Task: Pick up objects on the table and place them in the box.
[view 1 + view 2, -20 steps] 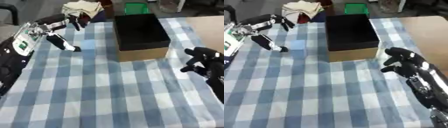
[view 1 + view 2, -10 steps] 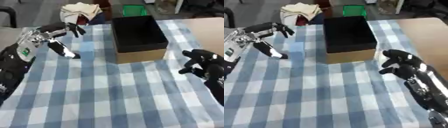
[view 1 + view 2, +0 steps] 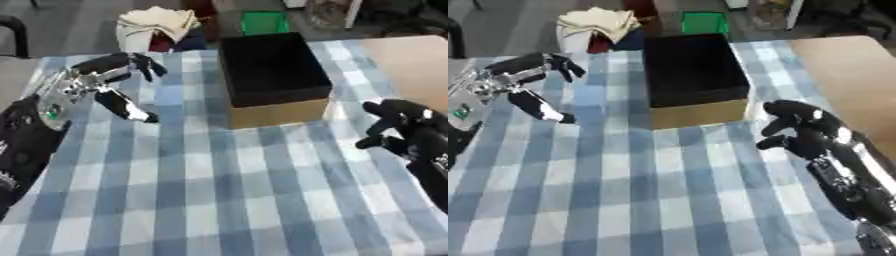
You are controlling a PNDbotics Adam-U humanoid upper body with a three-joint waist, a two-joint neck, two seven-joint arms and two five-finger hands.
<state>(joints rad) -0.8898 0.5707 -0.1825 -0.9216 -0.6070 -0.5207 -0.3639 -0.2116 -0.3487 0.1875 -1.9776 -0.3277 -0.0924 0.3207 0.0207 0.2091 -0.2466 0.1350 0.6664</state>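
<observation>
We see our left hand (image 3: 103, 85) raised over the far left part of the table (image 3: 219, 200), its black fingers spread and fairly straight, the thumb reaching down toward the cloth; silver metal shows at the wrist, and the hand holds nothing. Just right of that hand, across a few checks of cloth, stands the box (image 3: 273, 75): a rectangular carton, black and matt inside, with a plain brown cardboard wall facing us. We cannot make out anything lying inside it.

Our right hand (image 3: 802, 127) sits to the right of the box's near corner, close to it but apart from it. Its glossy black fingers are open and spread, with nothing between them.

The tablecloth (image 3: 192, 165) under both hands is soft woven fabric in blue, grey and white checks. Bare wood (image 3: 402, 55) shows beyond the right hand, past the cloth's edge.

Beyond the left hand, off the far edge of the table, a crumpled cream cloth (image 3: 157, 22) is heaped, and a green container (image 3: 264, 22) stands behind the box. We see a light blue block on the cloth just right of the left hand.
</observation>
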